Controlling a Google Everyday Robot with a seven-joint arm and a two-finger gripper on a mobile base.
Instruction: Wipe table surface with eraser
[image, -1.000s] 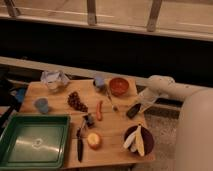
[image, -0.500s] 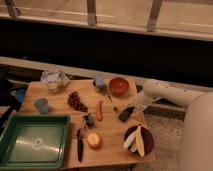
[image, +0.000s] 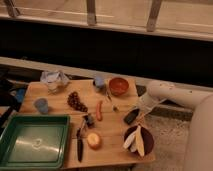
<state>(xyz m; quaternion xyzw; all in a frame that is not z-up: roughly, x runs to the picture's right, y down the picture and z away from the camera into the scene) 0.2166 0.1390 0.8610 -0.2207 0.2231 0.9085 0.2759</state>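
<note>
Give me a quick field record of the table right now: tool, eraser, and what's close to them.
tool: at the table's right side, low over the top
eraser: dark block held at the tool's tip
table: tan wood, items spread across it
bowl: reddish, behind the eraser
plate: dark, with pale slices, in front of the eraser
knife: beside the green tray
carrot: left of the eraser

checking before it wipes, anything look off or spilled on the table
Nothing spilled or damaged. The gripper is low at the table surface right side, holding the eraser, which is at a slant near the dark plate.
</note>
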